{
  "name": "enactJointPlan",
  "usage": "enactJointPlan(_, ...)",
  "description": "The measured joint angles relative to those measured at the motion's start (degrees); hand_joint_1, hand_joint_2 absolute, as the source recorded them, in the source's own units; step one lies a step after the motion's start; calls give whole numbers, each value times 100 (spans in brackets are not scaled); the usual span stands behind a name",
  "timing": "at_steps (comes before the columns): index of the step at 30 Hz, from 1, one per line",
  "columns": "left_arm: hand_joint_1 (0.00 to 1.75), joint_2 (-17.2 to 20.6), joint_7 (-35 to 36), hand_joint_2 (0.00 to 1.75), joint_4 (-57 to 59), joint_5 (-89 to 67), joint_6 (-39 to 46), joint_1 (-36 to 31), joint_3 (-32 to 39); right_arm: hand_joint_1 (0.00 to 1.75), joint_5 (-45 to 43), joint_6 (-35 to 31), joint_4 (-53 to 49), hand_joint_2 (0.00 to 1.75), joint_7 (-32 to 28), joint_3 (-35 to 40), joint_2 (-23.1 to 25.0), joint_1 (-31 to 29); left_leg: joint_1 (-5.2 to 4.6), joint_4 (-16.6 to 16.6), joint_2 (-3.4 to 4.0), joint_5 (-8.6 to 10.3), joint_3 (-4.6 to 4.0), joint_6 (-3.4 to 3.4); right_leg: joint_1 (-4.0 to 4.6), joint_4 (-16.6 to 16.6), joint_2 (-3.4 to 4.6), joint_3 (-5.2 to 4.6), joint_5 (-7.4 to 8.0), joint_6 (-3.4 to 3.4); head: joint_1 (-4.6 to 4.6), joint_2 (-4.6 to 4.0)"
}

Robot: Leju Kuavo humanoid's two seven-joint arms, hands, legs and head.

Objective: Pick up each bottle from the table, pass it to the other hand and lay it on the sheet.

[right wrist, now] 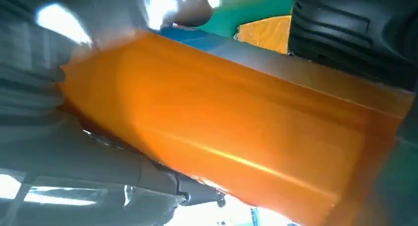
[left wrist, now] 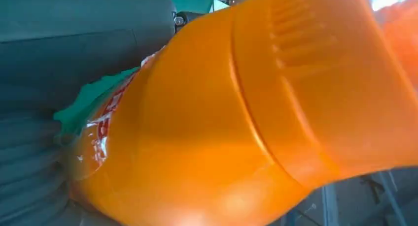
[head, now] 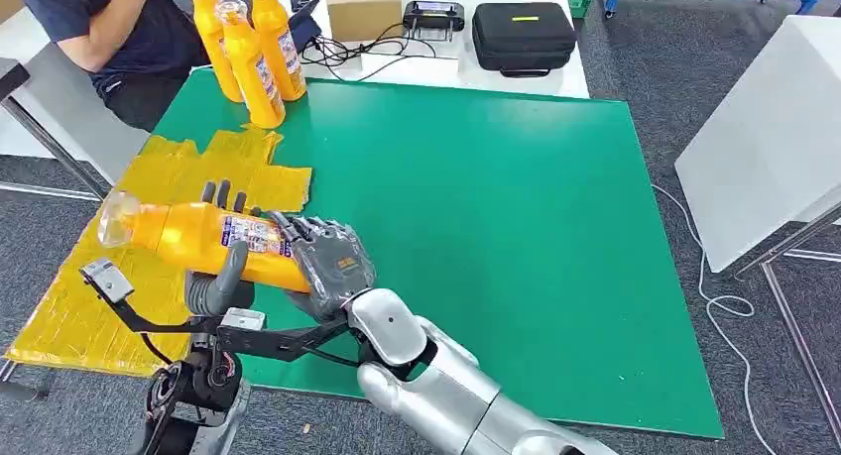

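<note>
— What's around you?

— A green table (head: 516, 217) fills the middle of my head view, grey carpet around it. A yellow sheet (head: 89, 306) lies crumpled over the table's left edge, down toward the lower left of the frame. A person in a dark shirt (head: 99, 29) sits at the upper left. A white table (head: 516, 78) at the top centre carries a black case (head: 523, 36), a cardboard box (head: 362, 7) and some cables.

— Where's the bottle?

— It lies on its side in the air at the centre left, above the near part of the sheet, cap end pointing left. Both my hands are on this orange bottle (head: 203, 239). My right hand (head: 332, 262) wraps the bottom end from the right. My left hand (head: 220, 277) cups the middle from below, thumb up in front and fingertips showing over the top. In both wrist views its orange body crowds the frame, pressed against my hands.

— Any others?

— Three more orange bottles (head: 253, 54) stand upright, close together, at the upper left of the green table.

— Can you read the label?

— No. There's a label with red, white and blue print on the held bottle, too small and blurred to read.
</note>
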Motion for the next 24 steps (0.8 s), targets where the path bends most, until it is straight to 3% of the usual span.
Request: enactJointPlan(24, 175, -94, -299, 175, -183, -175, 345, 216, 92, 175, -153, 181, -31, 175, -35, -137, 26, 65, 0, 0, 0, 0, -1, 0, 0, 0, 0, -2, 0, 0, 2, 0)
